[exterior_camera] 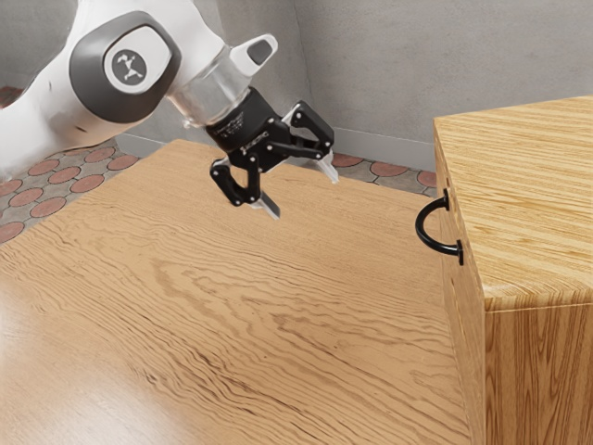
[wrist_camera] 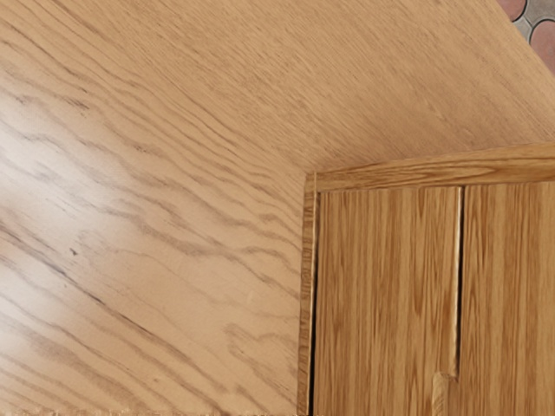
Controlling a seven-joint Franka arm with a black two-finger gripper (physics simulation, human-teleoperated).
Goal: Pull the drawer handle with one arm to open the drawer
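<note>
A wooden drawer cabinet (exterior_camera: 519, 213) stands on the table at the exterior view's right. A black curved handle (exterior_camera: 435, 229) sticks out of its front face, toward the arm. My gripper (exterior_camera: 301, 190) hangs above the table to the left of the handle, well apart from it, with its fingers spread open and nothing between them. In the wrist view the cabinet's front (wrist_camera: 416, 303) appears with thin seams between its panels, and the drawer front sits flush with the cabinet body.
The wooden tabletop (exterior_camera: 232, 306) stretches wide under and in front of my hand. A grey wall and a patterned tile floor (exterior_camera: 56, 181) lie behind the table.
</note>
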